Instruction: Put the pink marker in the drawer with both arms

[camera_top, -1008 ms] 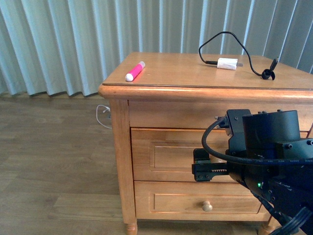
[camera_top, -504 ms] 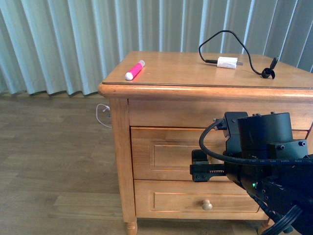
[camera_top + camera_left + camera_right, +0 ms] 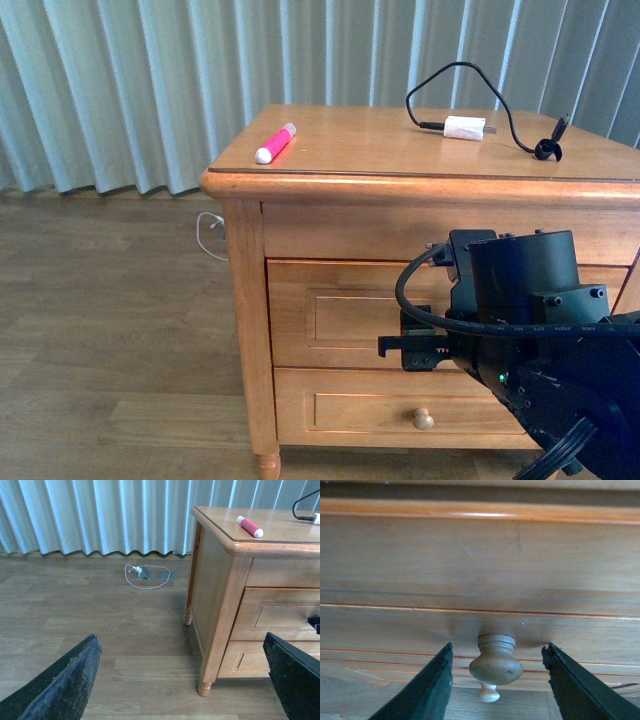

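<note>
The pink marker [image 3: 275, 144] lies on the nightstand top near its front left corner; it also shows in the left wrist view [image 3: 249, 526]. The upper drawer [image 3: 330, 315] is closed. In the front view my right arm hides its knob. My right gripper [image 3: 408, 350] is open right at this drawer's front. In the right wrist view the round wooden knob [image 3: 496, 661] sits between the two fingers of the right gripper [image 3: 497, 652], touching neither. My left gripper [image 3: 180, 640] is open and empty, high over the floor in front and to the left of the nightstand, and is not in the front view.
A white charger plug [image 3: 465, 129] with a black cable lies on the nightstand top at the back right. The lower drawer's knob [image 3: 424, 419] shows below my right gripper. A white cord [image 3: 147, 575] lies on the wood floor near the curtain.
My right arm has shifted a little to the left and closer to the upper drawer front. The marker has not moved.
</note>
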`<action>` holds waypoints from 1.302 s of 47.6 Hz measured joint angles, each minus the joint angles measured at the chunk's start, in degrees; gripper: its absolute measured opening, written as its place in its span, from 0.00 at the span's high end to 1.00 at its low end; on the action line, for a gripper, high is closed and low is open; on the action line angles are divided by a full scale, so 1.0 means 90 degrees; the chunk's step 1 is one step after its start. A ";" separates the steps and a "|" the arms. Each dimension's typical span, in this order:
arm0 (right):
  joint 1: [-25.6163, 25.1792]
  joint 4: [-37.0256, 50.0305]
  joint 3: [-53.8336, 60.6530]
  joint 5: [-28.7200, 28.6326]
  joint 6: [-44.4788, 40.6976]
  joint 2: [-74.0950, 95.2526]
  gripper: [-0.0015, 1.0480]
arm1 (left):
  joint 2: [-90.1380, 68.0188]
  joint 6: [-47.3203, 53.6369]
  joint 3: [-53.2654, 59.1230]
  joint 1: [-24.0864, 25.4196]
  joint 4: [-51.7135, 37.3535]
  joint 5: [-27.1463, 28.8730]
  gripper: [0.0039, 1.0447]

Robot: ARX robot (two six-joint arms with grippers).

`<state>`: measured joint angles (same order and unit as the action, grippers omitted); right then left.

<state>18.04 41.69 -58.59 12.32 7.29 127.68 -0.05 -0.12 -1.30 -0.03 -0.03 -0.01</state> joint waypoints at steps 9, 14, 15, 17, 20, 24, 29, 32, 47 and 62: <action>0.0010 -0.0194 -0.0068 -0.0019 0.0007 0.0000 0.77 | 0.0000 0.0000 0.0000 0.0000 0.0002 0.0000 0.05; 0.0017 -0.0398 -0.0117 -0.0027 0.0085 -0.0010 0.78 | 0.0000 0.0000 0.0000 0.0000 0.0000 0.0000 0.05; 0.0019 -0.0430 -0.0124 -0.0027 0.0100 -0.0022 0.78 | 0.0000 0.0000 0.0000 0.0000 0.0000 0.0000 0.05; 0.0027 -0.0503 -0.0129 -0.0036 0.0131 -0.0039 0.79 | 0.0000 0.0000 0.0000 0.0000 0.0000 0.0000 0.05; 0.0044 -0.0602 -0.0129 -0.0044 0.0192 -0.0078 0.79 | 0.0000 0.0000 0.0000 0.0000 0.0000 0.0000 0.05; 0.0087 -0.0763 -0.0068 -0.0053 0.0272 -0.0175 0.79 | 0.0000 0.0000 0.0000 0.0000 0.0000 0.0000 0.05; 0.0165 -0.1073 0.0216 -0.0049 0.0406 -0.0495 0.79 | 0.0000 0.0000 0.0000 0.0000 0.0000 0.0000 0.05; 0.0267 -0.1263 0.0500 -0.0005 0.0515 -0.0748 0.79 | 0.0000 0.0000 0.0000 0.0000 0.0000 0.0000 0.05; 0.0777 -0.1693 0.1909 0.0233 0.0952 -0.1894 0.79 | 0.0000 0.0000 0.0000 0.0000 0.0000 0.0000 0.05; 0.1073 -0.1812 0.2487 0.0194 0.1156 -0.2249 0.46 | 0.0000 0.0000 0.0000 0.0000 0.0002 0.0000 0.05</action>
<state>27.70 25.39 -36.21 14.06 17.69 107.44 -0.05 -0.12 -1.30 -0.03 -0.01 -0.01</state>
